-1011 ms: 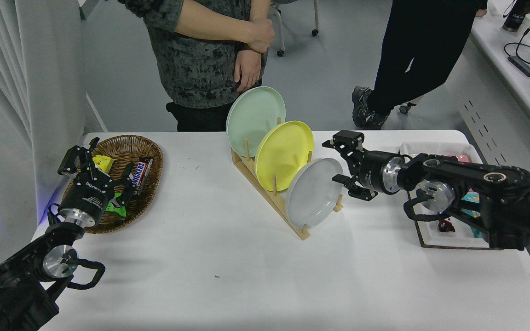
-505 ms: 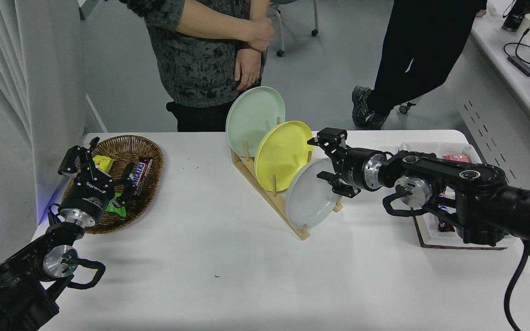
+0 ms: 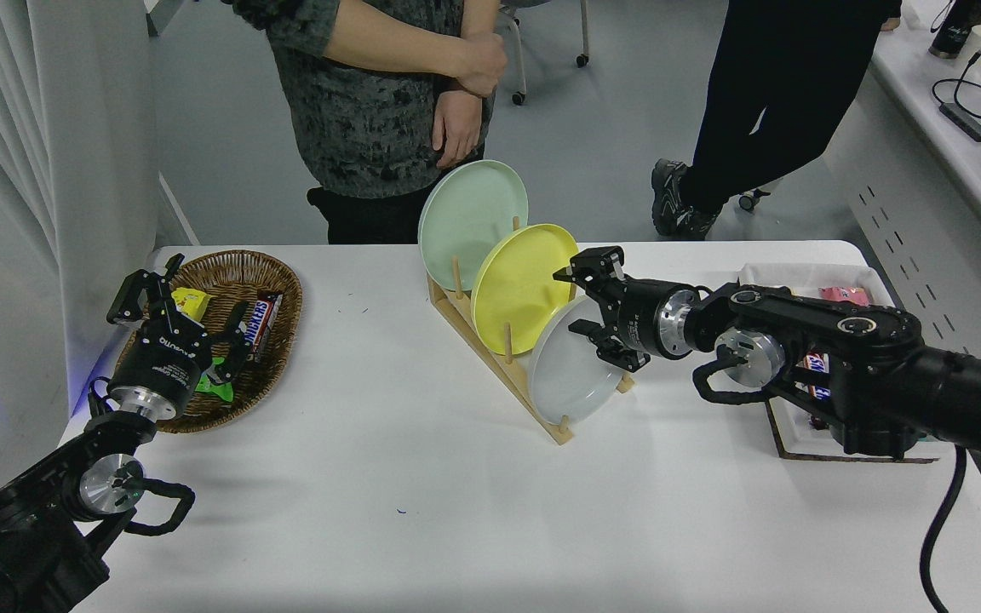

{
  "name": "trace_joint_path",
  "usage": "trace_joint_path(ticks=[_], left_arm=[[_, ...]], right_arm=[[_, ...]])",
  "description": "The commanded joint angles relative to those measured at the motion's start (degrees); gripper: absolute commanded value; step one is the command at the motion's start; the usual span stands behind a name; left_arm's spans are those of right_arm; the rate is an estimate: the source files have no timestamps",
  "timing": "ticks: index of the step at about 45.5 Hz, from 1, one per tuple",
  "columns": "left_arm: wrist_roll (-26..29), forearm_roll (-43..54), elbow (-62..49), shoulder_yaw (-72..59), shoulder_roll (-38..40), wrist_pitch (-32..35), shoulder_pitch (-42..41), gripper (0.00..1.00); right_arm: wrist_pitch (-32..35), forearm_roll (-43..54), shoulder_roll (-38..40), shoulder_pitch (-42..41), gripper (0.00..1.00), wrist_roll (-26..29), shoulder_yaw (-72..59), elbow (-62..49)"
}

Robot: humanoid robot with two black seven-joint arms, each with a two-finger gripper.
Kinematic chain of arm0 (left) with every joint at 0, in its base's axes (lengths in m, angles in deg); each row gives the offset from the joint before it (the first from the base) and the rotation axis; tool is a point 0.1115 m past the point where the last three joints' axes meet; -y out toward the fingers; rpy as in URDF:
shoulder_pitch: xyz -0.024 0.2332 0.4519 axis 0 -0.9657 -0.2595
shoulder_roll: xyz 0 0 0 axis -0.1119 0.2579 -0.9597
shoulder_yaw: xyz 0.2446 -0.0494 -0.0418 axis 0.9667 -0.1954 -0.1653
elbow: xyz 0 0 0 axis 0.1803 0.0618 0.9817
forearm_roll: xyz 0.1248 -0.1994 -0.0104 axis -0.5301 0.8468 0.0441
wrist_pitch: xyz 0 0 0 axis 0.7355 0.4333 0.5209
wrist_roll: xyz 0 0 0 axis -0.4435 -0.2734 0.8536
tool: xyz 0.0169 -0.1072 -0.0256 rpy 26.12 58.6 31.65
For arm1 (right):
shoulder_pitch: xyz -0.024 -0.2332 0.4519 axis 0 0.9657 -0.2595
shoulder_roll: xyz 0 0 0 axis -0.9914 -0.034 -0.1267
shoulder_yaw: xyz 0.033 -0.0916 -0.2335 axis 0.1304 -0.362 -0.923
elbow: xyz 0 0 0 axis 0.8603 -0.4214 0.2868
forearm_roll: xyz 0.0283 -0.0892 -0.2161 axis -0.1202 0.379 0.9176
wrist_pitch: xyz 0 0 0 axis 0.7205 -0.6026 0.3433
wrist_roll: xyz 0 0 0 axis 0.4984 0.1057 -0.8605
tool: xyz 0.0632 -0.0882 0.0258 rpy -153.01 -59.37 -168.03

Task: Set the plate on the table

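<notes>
The light-grey plate [image 3: 565, 375] stands on edge in the front slot of a wooden rack [image 3: 490, 358] on the white table [image 3: 422, 511]. A yellow plate [image 3: 518, 285] and a pale green plate [image 3: 469, 217] stand behind it. My right gripper [image 3: 582, 306] is open, with one finger above and one finger in front of the grey plate's upper right rim. The rim lies between the fingers and they are not closed on it. My left gripper [image 3: 180, 298] is parked at the lower left, open, over a wicker basket.
The wicker basket [image 3: 273, 340] with snack bars sits at the left. A white tray [image 3: 806, 443] with snacks sits at the right, under my right arm. One person stands at the far edge behind the rack, another at the upper right.
My right gripper has moved left, from beside the grey plate to around its upper right rim. The plates and the left arm have not moved.
</notes>
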Motion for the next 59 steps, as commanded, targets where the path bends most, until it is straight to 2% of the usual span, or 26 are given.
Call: trace_joint_path(ticks=[1, 17, 28, 31, 40, 42, 54, 59], left_arm=[[-0.02, 0.0, 0.0, 0.0, 0.03, 0.0, 0.0, 0.98], [0.06, 0.0, 0.0, 0.0, -0.05, 0.0, 0.0, 0.98], [-0.02, 0.0, 0.0, 0.0, -0.05, 0.0, 0.0, 0.98], [0.06, 0.0, 0.0, 0.0, 0.03, 0.0, 0.0, 0.98], [-0.02, 0.0, 0.0, 0.0, -0.05, 0.0, 0.0, 0.98], [-0.02, 0.0, 0.0, 0.0, -0.05, 0.0, 0.0, 0.98], [-0.02, 0.0, 0.0, 0.0, -0.05, 0.0, 0.0, 0.98], [-0.02, 0.0, 0.0, 0.0, 0.03, 0.0, 0.0, 0.98]], right_arm=[[-0.24, -0.22, 0.04, -0.3, 0.62, 1.3, 0.06, 0.23], [-0.32, -0.4, 0.21, -0.74, 0.52, 2.45, 0.15, 1.55], [-0.32, -2.95, 0.48, -1.09, 0.41, 2.71, 0.06, 1.64], [-0.32, -2.95, 0.48, -1.09, 0.36, 3.24, 0.15, 1.73], [-0.32, -3.12, 1.09, -1.18, 0.35, 3.33, 0.24, 2.43], [-0.32, -3.12, 1.36, -1.18, 0.3, 3.5, 0.24, 2.78], [-0.32, -3.73, 2.85, -1.62, 0.21, 3.86, 0.24, 4.19], [-0.32, -4.62, 3.03, -1.88, 0.2, 3.86, 0.06, 4.19]])
